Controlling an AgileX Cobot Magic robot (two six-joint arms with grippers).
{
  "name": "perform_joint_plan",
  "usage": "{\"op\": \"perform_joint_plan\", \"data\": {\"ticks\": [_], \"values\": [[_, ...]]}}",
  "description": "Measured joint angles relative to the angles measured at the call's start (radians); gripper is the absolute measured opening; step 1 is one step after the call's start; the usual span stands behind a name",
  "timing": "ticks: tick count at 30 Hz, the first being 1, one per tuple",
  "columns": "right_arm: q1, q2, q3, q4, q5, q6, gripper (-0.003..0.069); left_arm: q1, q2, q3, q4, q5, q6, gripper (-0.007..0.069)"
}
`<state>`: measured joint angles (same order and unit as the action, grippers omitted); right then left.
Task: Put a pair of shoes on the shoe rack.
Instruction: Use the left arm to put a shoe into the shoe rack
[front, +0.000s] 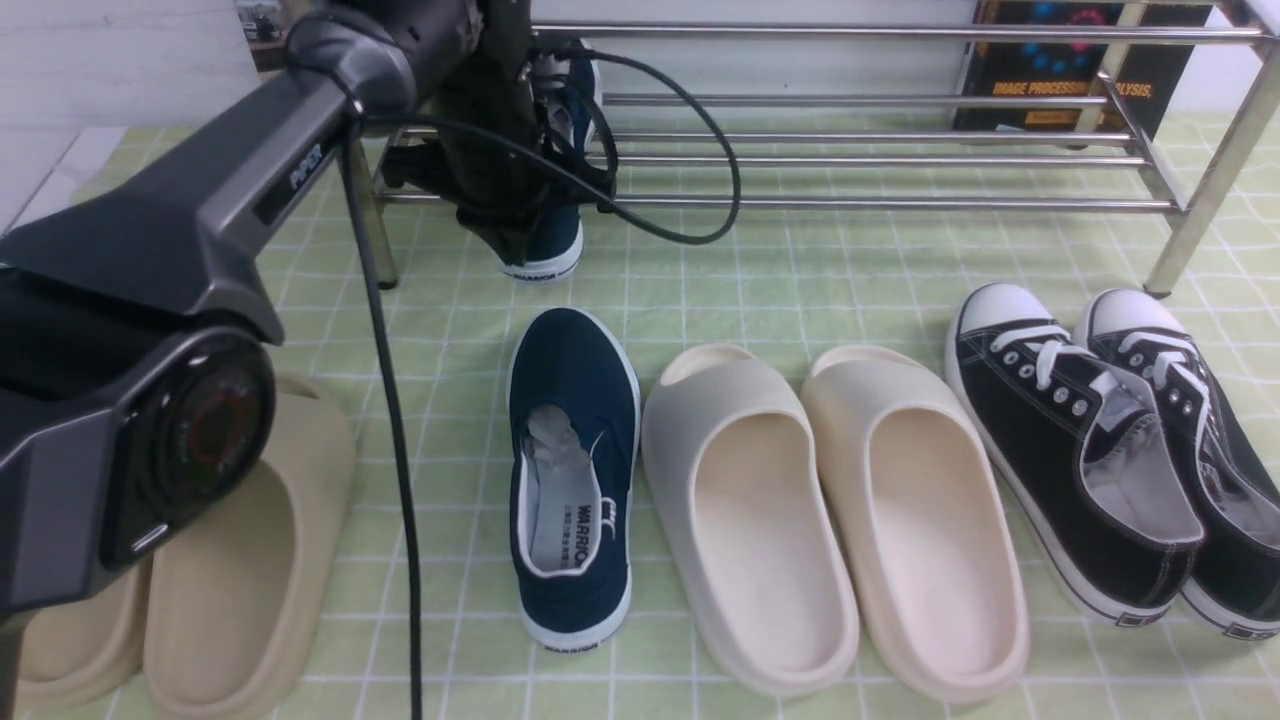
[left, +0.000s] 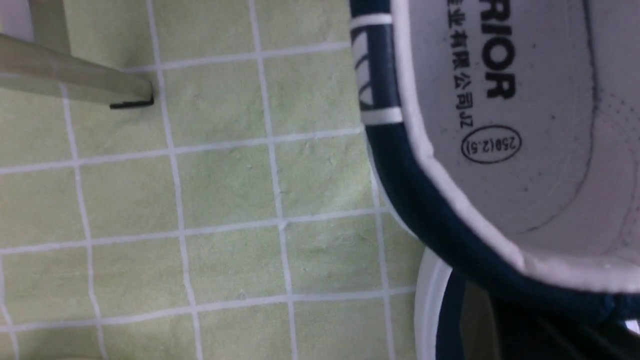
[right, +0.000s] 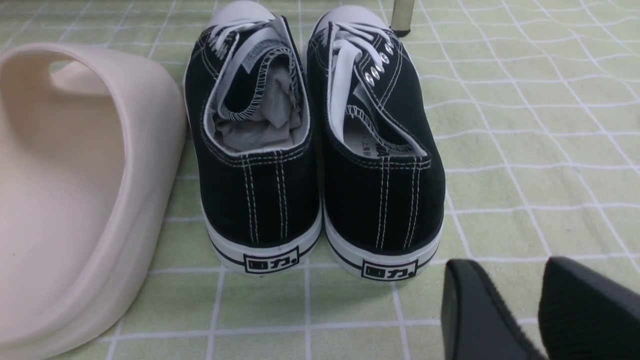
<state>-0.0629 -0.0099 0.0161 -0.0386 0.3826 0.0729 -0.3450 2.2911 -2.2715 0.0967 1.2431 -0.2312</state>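
One navy slip-on shoe (front: 553, 240) hangs tilted at the left end of the shoe rack (front: 850, 158), toe up among the bars and heel low in front of the front bar. My left gripper (front: 508, 235) is shut on its heel collar. In the left wrist view the held shoe's white insole (left: 525, 125) fills the upper right, and the dark jaws at the edge pinch its rim. The other navy shoe (front: 572, 470) lies flat on the green checked cloth. My right gripper (right: 520, 310) is open and empty, low behind the black sneakers.
Two cream slides (front: 740, 510) lie right of the floor shoe, then a pair of black lace-up sneakers (front: 1075, 460). Beige slides (front: 240, 570) sit at the near left under my left arm. A rack leg (left: 75, 80) stands close beside the held shoe.
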Motion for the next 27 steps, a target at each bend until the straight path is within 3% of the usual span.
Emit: {"op": "perform_joint_plan", "data": {"ticks": [10,21,27], "values": [[0.0,0.0,0.0,0.0,0.0,0.0,0.0239,0.031,0.003,-0.071,0.04,-0.044,-0.052,-0.0013],[0.0,0.0,0.0,0.0,0.0,0.0,0.0239,0.032,0.034,-0.072,-0.012,-0.093,-0.055,-0.0013],[0.0,0.0,0.0,0.0,0.0,0.0,0.0239,0.032,-0.004,-0.098,0.019,-0.047,-0.046,-0.0013]]}}
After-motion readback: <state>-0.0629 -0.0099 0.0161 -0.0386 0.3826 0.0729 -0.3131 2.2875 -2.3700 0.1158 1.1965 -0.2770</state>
